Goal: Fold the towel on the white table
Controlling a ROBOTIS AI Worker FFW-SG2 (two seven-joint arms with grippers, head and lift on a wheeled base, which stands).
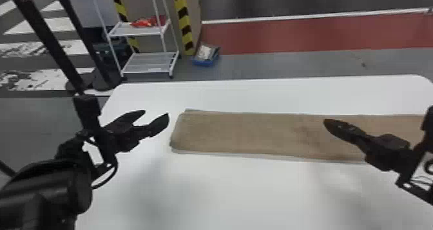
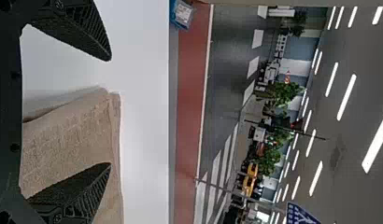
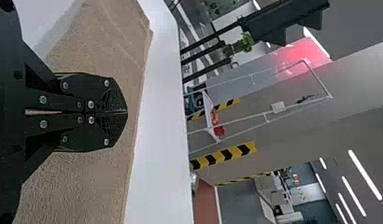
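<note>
Left gripper [image 1: 156, 113], right gripper [image 1: 328, 123], towel [image 1: 241, 132] on white table [image 1: 232, 187], shelf [image 1: 149, 63] beyond

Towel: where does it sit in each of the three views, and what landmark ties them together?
Head view: the towel runs from mid-table to the right edge.
Left wrist view: the towel shows partly between the left end effector's open fingers and partly behind one.
Right wrist view: the towel spreads behind the right end effector's shut fingers.
Shared landmark: red floor strip beyond the white table.
</note>
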